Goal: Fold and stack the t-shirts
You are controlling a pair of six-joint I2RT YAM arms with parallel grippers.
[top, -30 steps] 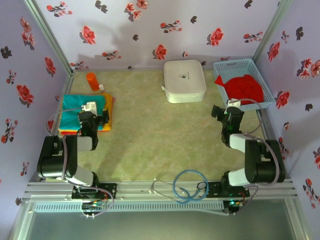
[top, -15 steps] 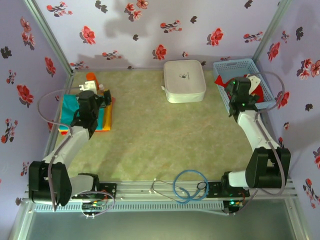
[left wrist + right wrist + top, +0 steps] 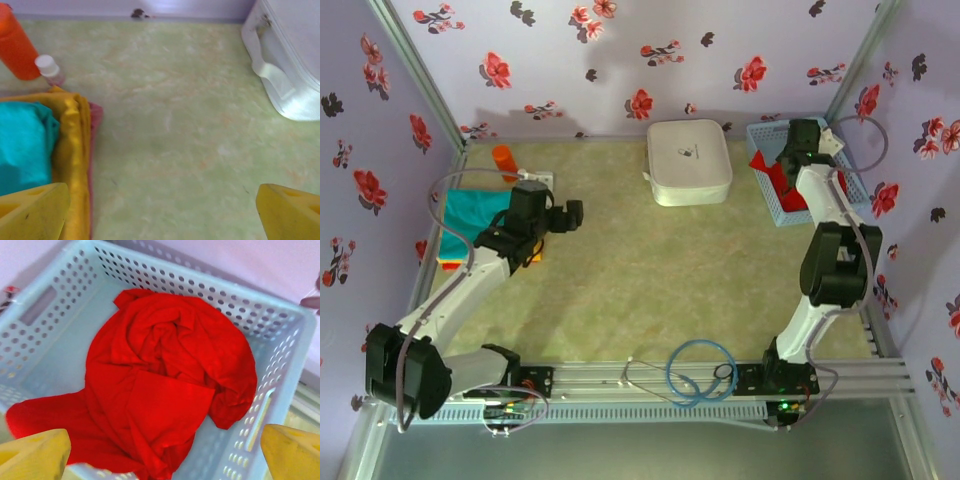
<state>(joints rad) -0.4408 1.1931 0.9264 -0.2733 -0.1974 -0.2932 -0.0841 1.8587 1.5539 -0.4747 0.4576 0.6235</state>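
Right end effector [image 3: 165, 452] released, empty, above red t-shirt [image 3: 170, 370] (crumpled in basket [image 3: 45, 335]) — left end effector [image 3: 162, 207] released, beside t-shirt stack [image 3: 70, 150].

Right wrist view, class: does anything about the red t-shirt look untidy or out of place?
Yes. The red t-shirt lies crumpled in a heap inside the light blue basket, not folded, and one part of it hangs out over the basket's rim at the lower left.
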